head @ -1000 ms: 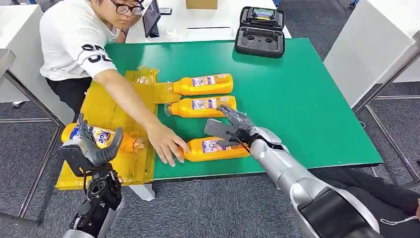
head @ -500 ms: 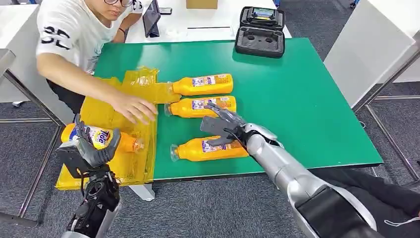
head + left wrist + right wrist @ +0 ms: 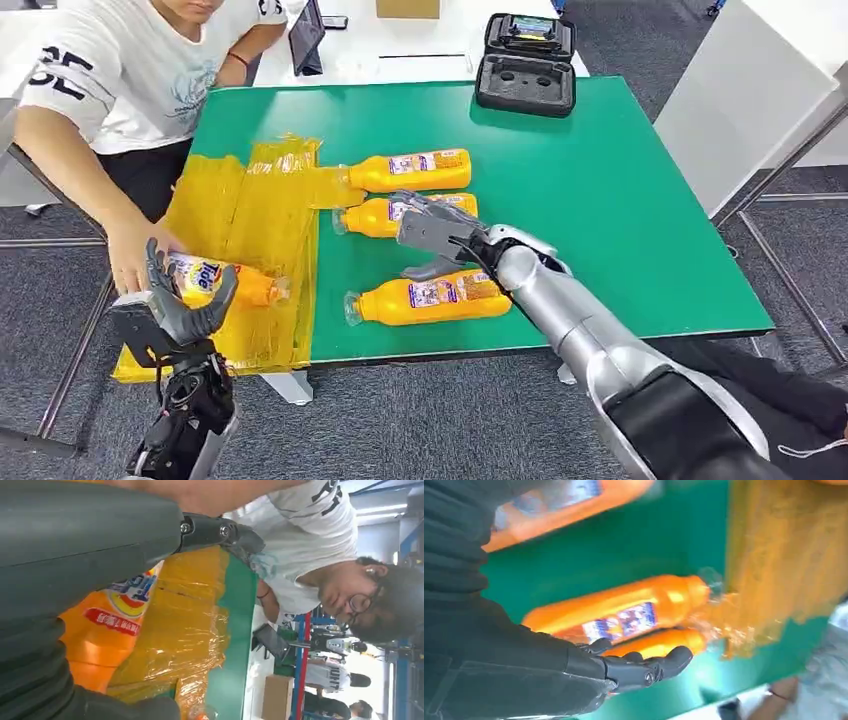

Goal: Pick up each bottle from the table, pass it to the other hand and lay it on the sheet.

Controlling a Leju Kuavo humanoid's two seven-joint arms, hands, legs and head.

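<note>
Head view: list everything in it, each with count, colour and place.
Orange plastic bottles: four; three lie on the table, one on the yellow sheet.
Crinkled yellow plastic sheet: one, over the table's left edge.
Green table: one, centre.
Open black case: one, table's far edge.
Brown cardboard box: one, white desk behind.
Person in white T-shirt: one, far left, hand by the bottle on the sheet.
Left hand: open, over the sheet.
Right hand: fingers apart, over the middle bottle.
</note>
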